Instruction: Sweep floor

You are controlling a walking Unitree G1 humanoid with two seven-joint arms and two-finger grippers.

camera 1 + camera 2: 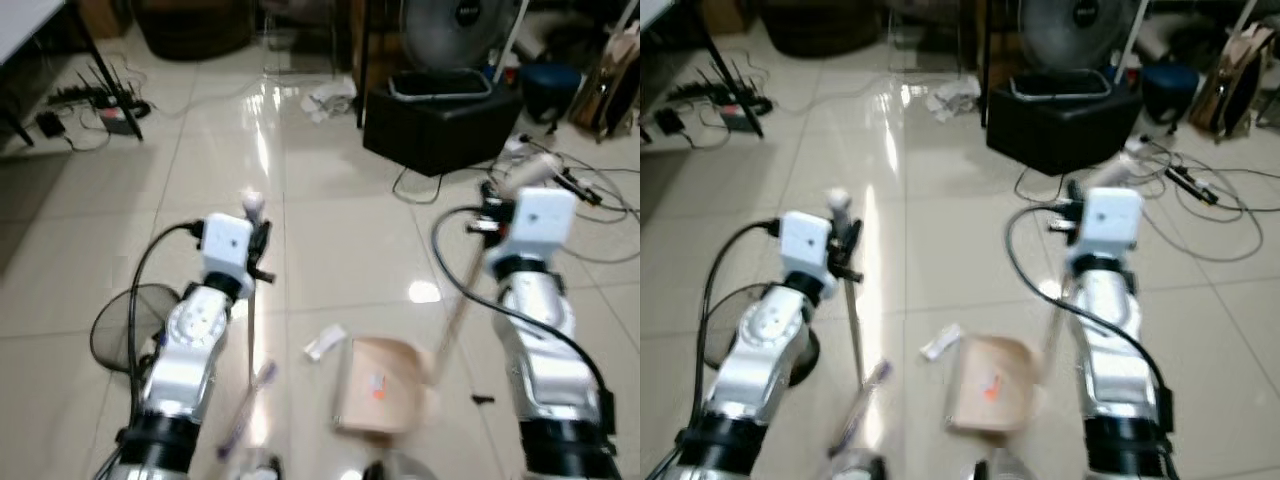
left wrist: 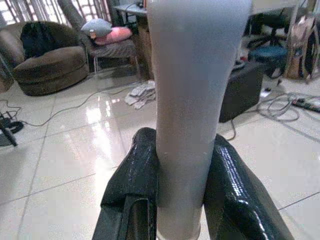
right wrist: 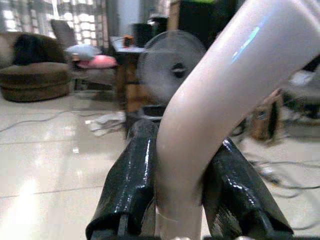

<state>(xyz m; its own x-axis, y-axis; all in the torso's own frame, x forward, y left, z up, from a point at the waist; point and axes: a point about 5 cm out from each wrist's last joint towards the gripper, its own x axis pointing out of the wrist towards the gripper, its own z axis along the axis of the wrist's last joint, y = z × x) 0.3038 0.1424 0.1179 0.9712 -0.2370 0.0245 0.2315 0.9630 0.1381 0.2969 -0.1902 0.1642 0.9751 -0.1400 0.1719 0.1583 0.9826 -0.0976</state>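
While left end effector (image 2: 180,200) clamps broom handle (image 2: 192,100), right end effector (image 3: 182,195) clamps dustpan handle (image 3: 210,110), tan dustpan (image 1: 378,385) contents unclear

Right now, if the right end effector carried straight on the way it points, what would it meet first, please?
Probably the black bin in front of the fan. The right end effector is shut on the dustpan handle; depth is unclear.
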